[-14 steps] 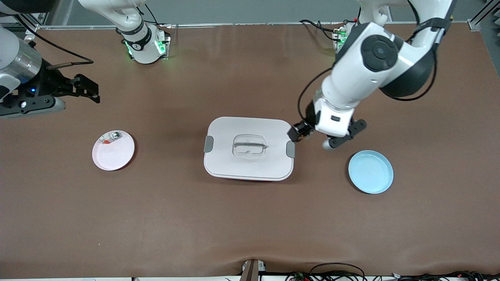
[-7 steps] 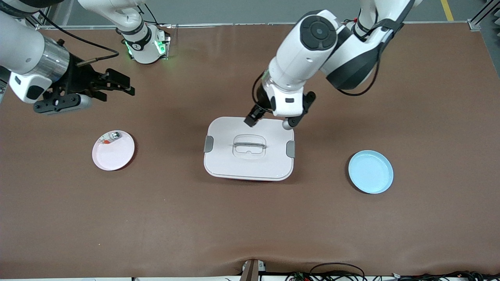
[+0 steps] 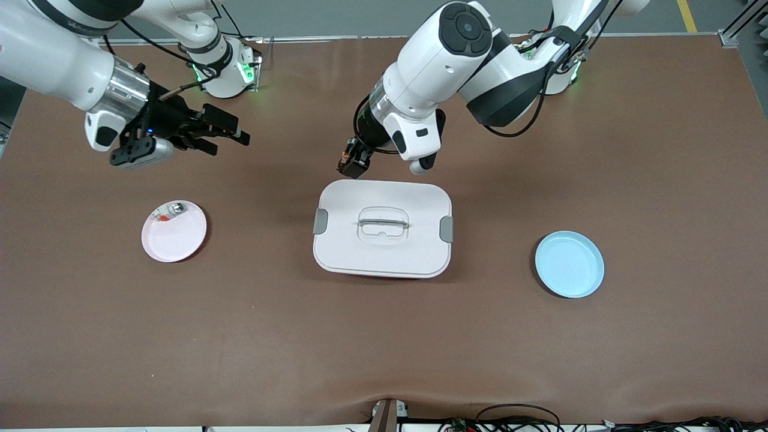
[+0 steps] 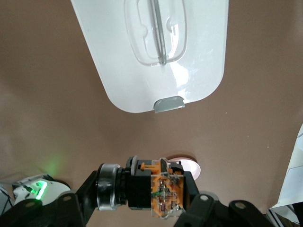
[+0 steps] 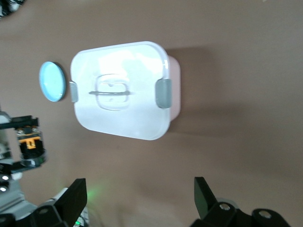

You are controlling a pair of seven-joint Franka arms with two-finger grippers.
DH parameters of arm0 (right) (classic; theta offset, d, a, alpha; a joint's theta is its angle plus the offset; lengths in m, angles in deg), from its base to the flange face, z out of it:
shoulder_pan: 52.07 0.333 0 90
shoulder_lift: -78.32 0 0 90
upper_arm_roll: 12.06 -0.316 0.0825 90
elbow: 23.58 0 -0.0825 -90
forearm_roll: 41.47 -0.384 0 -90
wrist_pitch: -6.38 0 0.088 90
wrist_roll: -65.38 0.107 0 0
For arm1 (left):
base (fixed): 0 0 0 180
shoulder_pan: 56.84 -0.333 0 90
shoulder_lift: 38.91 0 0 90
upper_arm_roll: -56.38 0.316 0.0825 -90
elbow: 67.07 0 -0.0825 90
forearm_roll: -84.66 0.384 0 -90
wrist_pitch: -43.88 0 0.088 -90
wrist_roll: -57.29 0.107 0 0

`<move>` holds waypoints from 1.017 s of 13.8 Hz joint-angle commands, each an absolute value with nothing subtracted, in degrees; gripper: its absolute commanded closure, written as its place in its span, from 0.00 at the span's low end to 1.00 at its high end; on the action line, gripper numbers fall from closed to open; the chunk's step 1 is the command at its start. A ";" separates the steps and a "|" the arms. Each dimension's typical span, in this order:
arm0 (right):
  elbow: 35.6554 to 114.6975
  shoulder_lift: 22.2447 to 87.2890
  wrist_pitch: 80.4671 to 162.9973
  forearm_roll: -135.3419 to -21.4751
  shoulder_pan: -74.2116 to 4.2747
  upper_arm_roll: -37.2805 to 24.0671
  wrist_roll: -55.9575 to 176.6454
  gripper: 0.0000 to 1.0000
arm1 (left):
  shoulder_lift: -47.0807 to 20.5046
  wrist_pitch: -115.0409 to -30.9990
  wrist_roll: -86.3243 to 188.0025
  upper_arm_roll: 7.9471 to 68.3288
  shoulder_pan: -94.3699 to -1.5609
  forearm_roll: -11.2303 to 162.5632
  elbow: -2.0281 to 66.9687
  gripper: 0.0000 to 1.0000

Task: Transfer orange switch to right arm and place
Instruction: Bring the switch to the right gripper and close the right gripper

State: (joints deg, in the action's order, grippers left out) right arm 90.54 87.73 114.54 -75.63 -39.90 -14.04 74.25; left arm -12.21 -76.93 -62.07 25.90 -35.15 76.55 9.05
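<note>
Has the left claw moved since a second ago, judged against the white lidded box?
Yes. The left claw, shut on the orange switch, travelled from beside the box at the blue plate's end to over the table, toward the right claw.

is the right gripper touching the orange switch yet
Apart. The front view shows bare table between the open right gripper and the orange switch, which the left gripper holds up in the air near the white box.
</note>
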 commanded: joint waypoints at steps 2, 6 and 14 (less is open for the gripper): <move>95.60 90.27 120.26 -83.56 -36.87 -13.73 75.04 0.00 | -9.38 -78.98 -66.97 25.97 -33.20 75.69 6.67 1.00; 95.60 88.87 127.65 -84.36 -30.28 -13.72 75.22 0.00 | -8.76 -81.54 -70.77 26.23 -33.02 75.69 6.59 1.00; 94.81 82.54 133.46 -94.74 -28.16 -13.64 75.22 0.00 | -8.76 -81.72 -70.77 26.14 -32.41 75.69 6.24 1.00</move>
State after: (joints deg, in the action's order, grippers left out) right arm 95.00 83.50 132.27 -92.34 -28.99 -14.16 75.20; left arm -9.26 -81.53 -69.96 25.93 -32.94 76.54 7.60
